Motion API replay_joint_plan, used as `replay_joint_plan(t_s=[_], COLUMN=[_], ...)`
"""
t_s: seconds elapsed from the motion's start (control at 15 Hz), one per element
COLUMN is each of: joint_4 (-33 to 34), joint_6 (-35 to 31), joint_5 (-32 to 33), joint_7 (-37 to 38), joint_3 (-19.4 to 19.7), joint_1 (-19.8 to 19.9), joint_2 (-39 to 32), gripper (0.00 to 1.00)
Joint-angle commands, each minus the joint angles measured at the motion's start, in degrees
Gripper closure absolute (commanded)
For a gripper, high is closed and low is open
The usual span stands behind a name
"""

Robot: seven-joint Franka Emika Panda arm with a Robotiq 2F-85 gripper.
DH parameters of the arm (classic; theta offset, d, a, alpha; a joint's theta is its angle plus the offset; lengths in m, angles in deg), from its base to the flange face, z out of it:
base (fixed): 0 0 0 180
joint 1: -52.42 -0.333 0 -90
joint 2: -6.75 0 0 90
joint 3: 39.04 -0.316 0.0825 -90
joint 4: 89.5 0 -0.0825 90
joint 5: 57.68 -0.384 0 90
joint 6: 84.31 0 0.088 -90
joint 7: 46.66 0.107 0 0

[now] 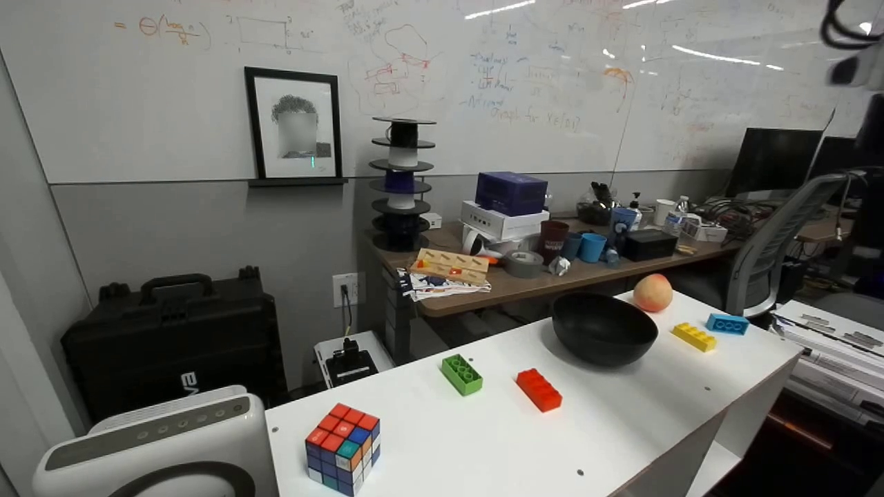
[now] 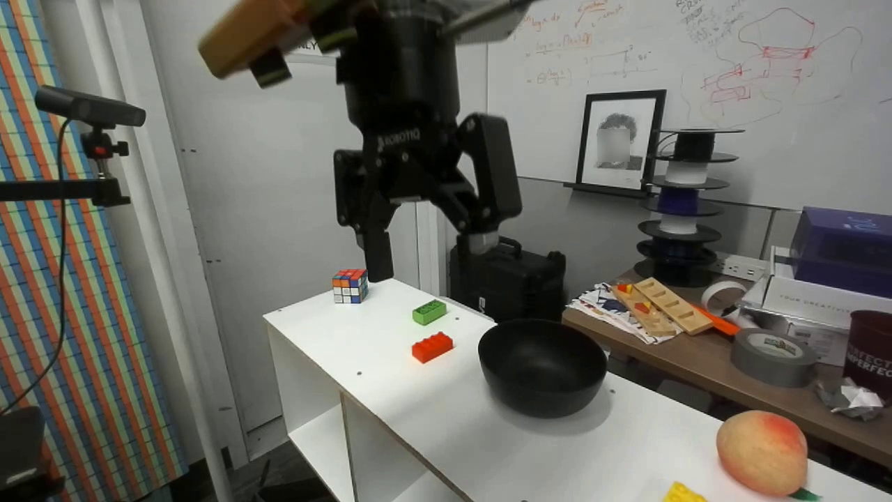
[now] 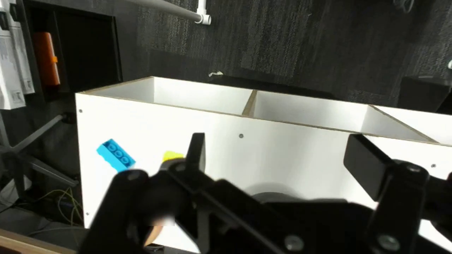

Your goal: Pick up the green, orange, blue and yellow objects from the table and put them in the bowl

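A green brick (image 1: 462,375) (image 2: 429,312) and an orange-red brick (image 1: 539,390) (image 2: 432,347) lie on the white table in both exterior views. The black bowl (image 1: 604,330) (image 2: 542,369) stands upright beside them; only its edge (image 3: 272,196) shows in the wrist view. Beyond the bowl lie a yellow brick (image 1: 694,337) and a blue brick (image 1: 726,324). In the wrist view the blue brick (image 3: 116,154) is whole; the yellow brick (image 3: 172,155) is partly hidden by a finger. My gripper (image 2: 431,249) (image 3: 279,155) is open and empty, high above the table.
A Rubik's cube (image 1: 343,449) (image 2: 350,286) stands at one table end. A peach (image 1: 652,293) (image 2: 762,452) lies by the bowl. A brown desk (image 1: 442,304) with cups, tape and boxes runs behind. The white table (image 3: 219,130) has open compartments along its side.
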Motion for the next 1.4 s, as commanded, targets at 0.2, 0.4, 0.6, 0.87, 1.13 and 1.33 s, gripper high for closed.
replay_joint_plan(t_s=[0.2,0.4,0.6,0.87,1.13,1.33], joint_4=[8.98,11.03,13.45,16.62,21.27,25.65], joint_6=[-9.79,-16.11,-21.07,-29.03,-35.46,-35.16], joint_5=[-0.37,-1.49,-2.37,-1.51,-3.14,-6.23], joint_7=[4.18,6.43,9.4,13.23,15.14,15.06], joint_3=[-3.87,-4.63,-4.89,-3.26,-1.73,-2.24], joint_1=[-3.95,-5.58,-7.77,-11.24,-13.78,-13.93], joint_2=[-16.76,-22.51,-28.42,-34.8,-40.74,-44.93], gripper=[0.0,0.0,0.0,0.0,0.0,0.0])
